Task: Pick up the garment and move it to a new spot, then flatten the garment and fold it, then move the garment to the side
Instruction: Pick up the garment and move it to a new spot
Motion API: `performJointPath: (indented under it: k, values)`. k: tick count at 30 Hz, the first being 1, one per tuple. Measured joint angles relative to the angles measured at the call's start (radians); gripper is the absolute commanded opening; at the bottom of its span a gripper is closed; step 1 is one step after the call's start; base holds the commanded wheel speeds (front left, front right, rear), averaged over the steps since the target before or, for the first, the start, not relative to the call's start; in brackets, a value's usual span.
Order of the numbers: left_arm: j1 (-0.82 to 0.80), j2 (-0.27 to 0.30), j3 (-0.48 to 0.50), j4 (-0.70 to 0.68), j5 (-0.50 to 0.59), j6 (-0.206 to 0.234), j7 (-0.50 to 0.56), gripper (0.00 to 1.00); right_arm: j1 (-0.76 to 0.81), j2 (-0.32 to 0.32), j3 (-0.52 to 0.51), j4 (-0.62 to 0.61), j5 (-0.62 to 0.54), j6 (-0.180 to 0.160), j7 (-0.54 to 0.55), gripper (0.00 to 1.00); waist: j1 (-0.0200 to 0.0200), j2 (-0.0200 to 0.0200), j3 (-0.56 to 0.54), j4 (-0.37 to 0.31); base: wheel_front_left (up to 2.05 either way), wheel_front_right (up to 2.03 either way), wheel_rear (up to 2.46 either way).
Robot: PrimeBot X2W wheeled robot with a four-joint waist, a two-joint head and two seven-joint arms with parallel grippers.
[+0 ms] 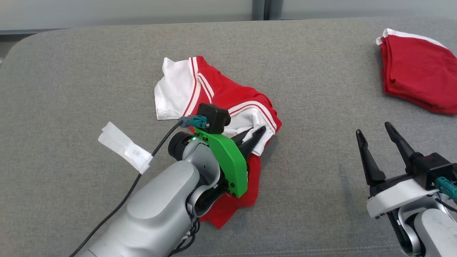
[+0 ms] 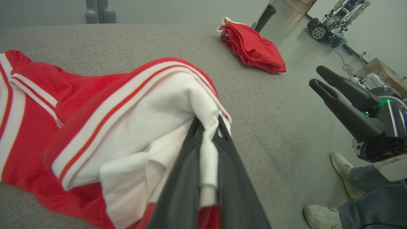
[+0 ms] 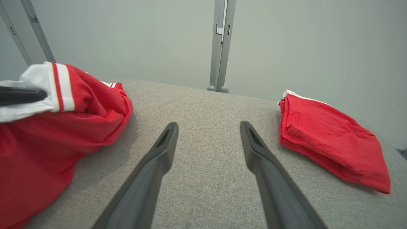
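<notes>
A crumpled red and white garment (image 1: 221, 96) with striped trim lies in the middle of the grey cushion. My left gripper (image 1: 257, 136) is shut on a white fold at its right edge; in the left wrist view the white cloth (image 2: 208, 152) is pinched between the two dark fingers. The same garment (image 3: 47, 133) bulges at the left of the right wrist view, lifted at the pinched edge. My right gripper (image 1: 373, 129) stands open over bare cushion at the lower right, well apart from the garment, with nothing between its fingers (image 3: 165, 143).
A second red garment (image 1: 417, 71), folded, lies at the cushion's far right corner, also seen as a folded red garment (image 3: 330, 140). A white tag (image 1: 125, 146) hangs on my left arm's cable. A person's shoes (image 2: 343, 175) stand on the floor beside the cushion's edge.
</notes>
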Motion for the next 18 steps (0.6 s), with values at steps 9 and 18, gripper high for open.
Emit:
performJointPath:
  k: [9,18]
  values:
    - [0.008,0.005,-0.070,-0.005,-0.030,0.011,-0.034,0.22,-0.005,0.008,-0.007,0.017,0.000,0.000,-0.009,1.00,0.0000,0.0000,0.019,-0.032,0.00,0.00,0.00]
    - [0.008,0.006,-0.114,-0.038,-0.054,0.020,-0.061,1.00,-0.007,0.010,-0.022,0.033,0.000,-0.001,-0.015,1.00,0.0000,0.0000,0.018,-0.023,0.00,0.00,0.00]
